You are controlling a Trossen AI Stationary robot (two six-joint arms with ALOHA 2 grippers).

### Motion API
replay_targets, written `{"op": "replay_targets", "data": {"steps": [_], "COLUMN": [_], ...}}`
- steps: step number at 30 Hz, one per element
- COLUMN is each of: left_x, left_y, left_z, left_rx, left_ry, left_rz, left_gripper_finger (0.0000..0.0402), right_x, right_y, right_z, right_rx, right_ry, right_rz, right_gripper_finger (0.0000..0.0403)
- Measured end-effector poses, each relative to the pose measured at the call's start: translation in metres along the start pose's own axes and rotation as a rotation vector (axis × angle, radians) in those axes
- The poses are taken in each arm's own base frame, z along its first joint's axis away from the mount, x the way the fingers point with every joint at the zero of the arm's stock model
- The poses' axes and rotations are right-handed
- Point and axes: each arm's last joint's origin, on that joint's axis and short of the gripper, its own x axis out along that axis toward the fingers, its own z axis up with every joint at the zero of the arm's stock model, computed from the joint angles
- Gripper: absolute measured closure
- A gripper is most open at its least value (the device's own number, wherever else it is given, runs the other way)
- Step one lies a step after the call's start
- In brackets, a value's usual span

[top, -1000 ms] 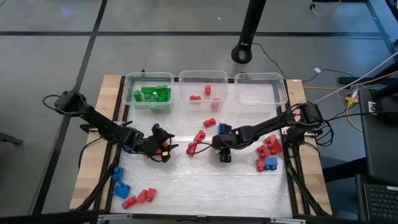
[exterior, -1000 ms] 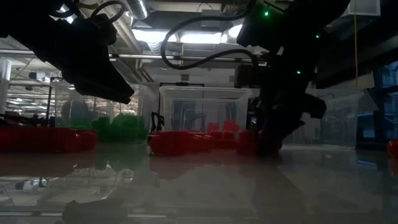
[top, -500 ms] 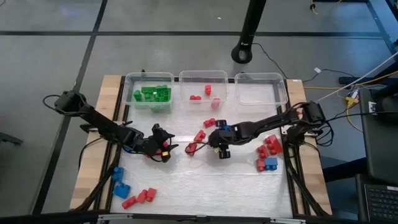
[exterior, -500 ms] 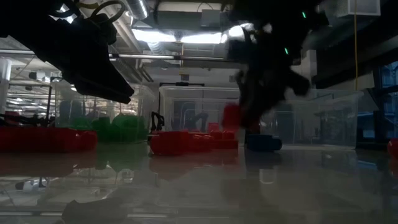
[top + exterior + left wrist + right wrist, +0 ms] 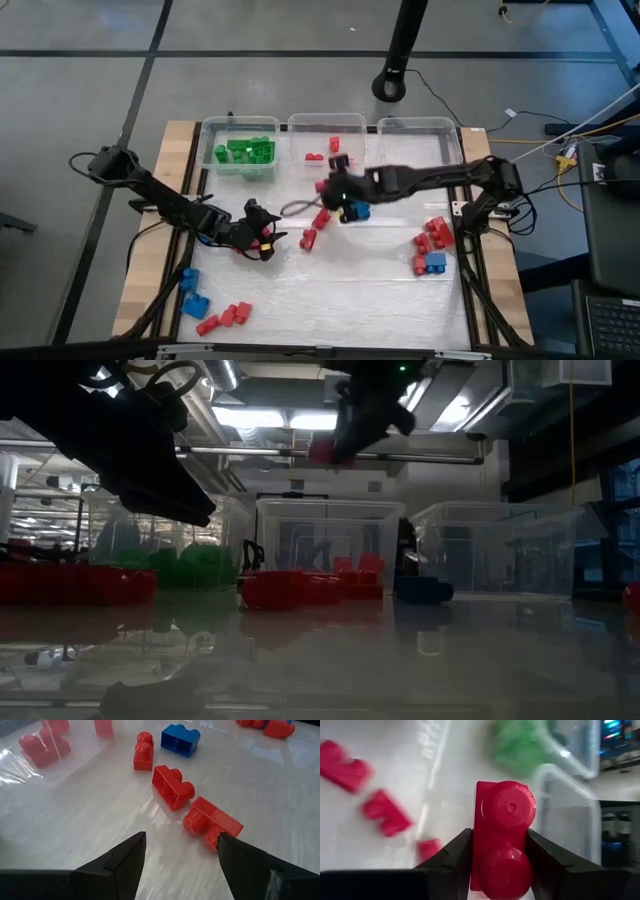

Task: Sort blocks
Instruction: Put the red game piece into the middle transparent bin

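**Red brick held up near the middle bin**

Plainly, the right gripper [image 5: 497,851] is clamped on a red studded brick [image 5: 502,837], its dark fingers pressing both sides; two round studs face the wrist camera. In the high view that gripper [image 5: 335,187] hangs just in front of the middle clear bin [image 5: 327,122], and the brick itself is hard to pick out there. The low view shows dark silhouettes of both arms.

The left gripper [image 5: 180,852] waits low near the table's left-middle, jaws apart and empty, with two red blocks [image 5: 172,786] lying just ahead.

Green blocks [image 5: 245,151] fill the left bin; more red and blue blocks [image 5: 432,262] lie scattered on the glossy, streaked table [image 5: 340,290].
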Motion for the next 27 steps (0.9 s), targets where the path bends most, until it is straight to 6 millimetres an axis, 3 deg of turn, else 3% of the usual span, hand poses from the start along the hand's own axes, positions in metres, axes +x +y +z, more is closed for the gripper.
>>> {"op": "replay_targets", "data": {"steps": [8, 14, 19, 27], "left_x": [0.000, 0.000, 0.000, 0.000], "left_y": [0.000, 0.000, 0.000, -0.001], "left_z": [0.000, 0.000, 0.000, 0.000], "left_rx": [-0.002, -0.002, -0.002, 0.000], "left_ry": [0.000, 0.000, 0.000, 0.006], "left_rz": [0.000, 0.000, 0.000, -0.011], "left_gripper_finger": [0.0171, 0.0171, 0.0171, 0.0171], "right_x": [0.015, 0.024, 0.030, 0.028], "right_y": [-0.074, -0.106, -0.115, -0.107], "right_z": [-0.027, -0.054, -0.065, -0.060], "right_rx": [0.053, 0.155, 0.203, 0.174], "right_ry": [0.013, 0.017, 0.048, 0.110], "right_rz": [-0.175, -0.175, -0.181, -0.227], "right_gripper_finger": [0.0250, 0.0249, 0.0227, 0.0120]}}
